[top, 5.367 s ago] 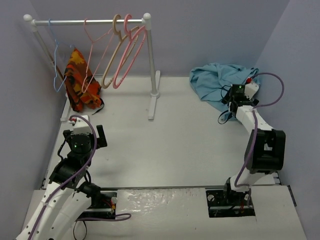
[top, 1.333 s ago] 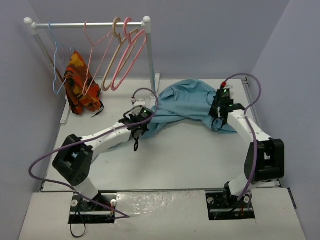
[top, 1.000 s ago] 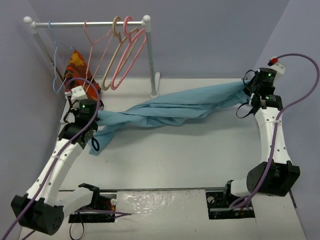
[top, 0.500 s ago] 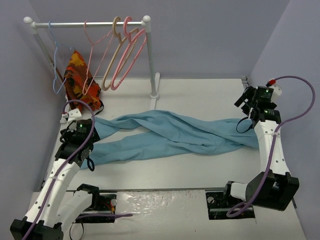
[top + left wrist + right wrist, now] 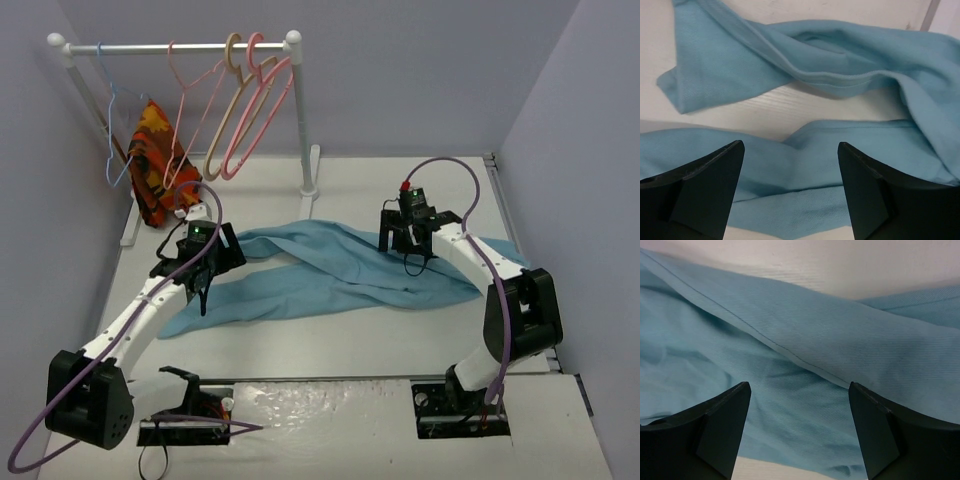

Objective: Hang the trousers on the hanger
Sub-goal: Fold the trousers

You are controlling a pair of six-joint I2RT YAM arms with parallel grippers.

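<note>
The light blue-teal trousers (image 5: 330, 270) lie wrinkled and spread across the middle of the table. My left gripper (image 5: 228, 258) is open and empty at their left end; in the left wrist view (image 5: 790, 145) the fabric (image 5: 850, 80) lies between and beyond its fingers. My right gripper (image 5: 402, 250) is open and empty, low over the trousers' right part; the right wrist view (image 5: 799, 385) shows a stitched seam (image 5: 790, 355) of the cloth just past the fingers. The salmon-pink wire hanger (image 5: 190, 110) hangs on the rail at the back left, apart from both grippers.
A white rack (image 5: 180, 46) stands at the back left with its post (image 5: 305, 120) near the trousers. It also holds a blue wire hanger (image 5: 110, 120), thicker beige (image 5: 232, 110) and pink (image 5: 262, 110) hangers, and an orange patterned cloth (image 5: 155, 160).
</note>
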